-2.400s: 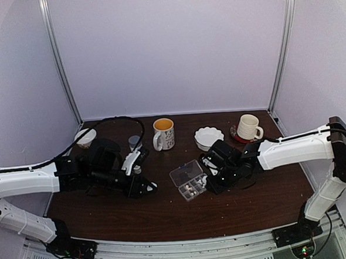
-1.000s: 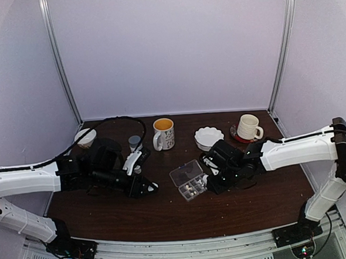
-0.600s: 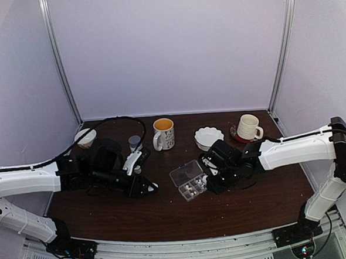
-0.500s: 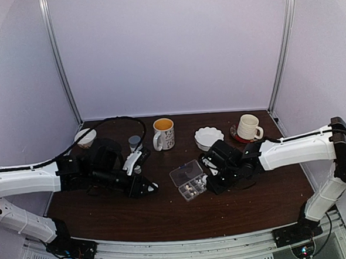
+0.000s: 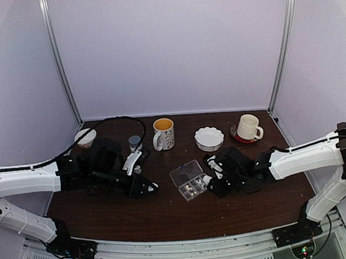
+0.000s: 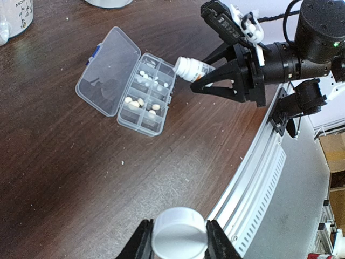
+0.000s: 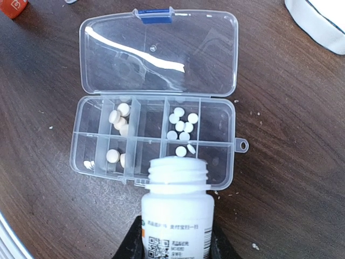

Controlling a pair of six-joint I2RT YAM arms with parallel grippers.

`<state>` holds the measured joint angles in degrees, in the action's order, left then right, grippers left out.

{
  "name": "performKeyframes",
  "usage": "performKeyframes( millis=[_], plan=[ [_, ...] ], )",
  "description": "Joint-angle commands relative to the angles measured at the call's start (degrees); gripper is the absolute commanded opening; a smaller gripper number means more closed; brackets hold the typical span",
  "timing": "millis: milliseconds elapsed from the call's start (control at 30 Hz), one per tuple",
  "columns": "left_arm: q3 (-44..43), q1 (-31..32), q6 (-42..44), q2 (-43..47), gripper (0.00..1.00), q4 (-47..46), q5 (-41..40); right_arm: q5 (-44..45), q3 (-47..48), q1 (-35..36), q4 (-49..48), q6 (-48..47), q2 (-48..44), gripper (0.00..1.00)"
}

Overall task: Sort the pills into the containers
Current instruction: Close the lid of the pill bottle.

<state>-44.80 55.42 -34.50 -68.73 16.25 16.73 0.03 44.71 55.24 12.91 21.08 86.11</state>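
Glossy clear plastic pill box (image 7: 156,75) on dark wood-grain table (image 7: 294,181)

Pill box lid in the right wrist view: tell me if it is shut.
No, the lid lies flipped open, leaving the pill box compartments uncovered.

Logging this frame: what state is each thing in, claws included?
pill box: lid open, laid back flat.
pills: in several compartments; others empty.
white bottle: uncapped, tipped mouth toward the pill box.
white cap: off, held in left claw.
left claw: shut on white cap.
right claw: shut on white bottle.
yellow mug: upright.
cream mug: upright.
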Motion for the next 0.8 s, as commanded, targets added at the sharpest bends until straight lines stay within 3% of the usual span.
performKeyframes(
  millis=[0, 367, 767],
  plan=[
    [-1.5, -0.4, -0.4, 0.2, 0.00, -2.4, 0.6, 0.8, -4.3, 0.2, -11.4, -2.2, -3.7, 0.00],
    [-5.1, -0.3, -1.2, -1.3, 0.00, -2.7, 3.3, 0.1, -16.6, 0.6, -29.5, -6.2, -19.8, 0.00],
    [-9.8, -0.3, -3.3, -1.8, 0.00, -2.9, 6.8, -9.3, -21.9, 0.8, -46.6, -16.0, -33.5, 0.02]
  ],
)
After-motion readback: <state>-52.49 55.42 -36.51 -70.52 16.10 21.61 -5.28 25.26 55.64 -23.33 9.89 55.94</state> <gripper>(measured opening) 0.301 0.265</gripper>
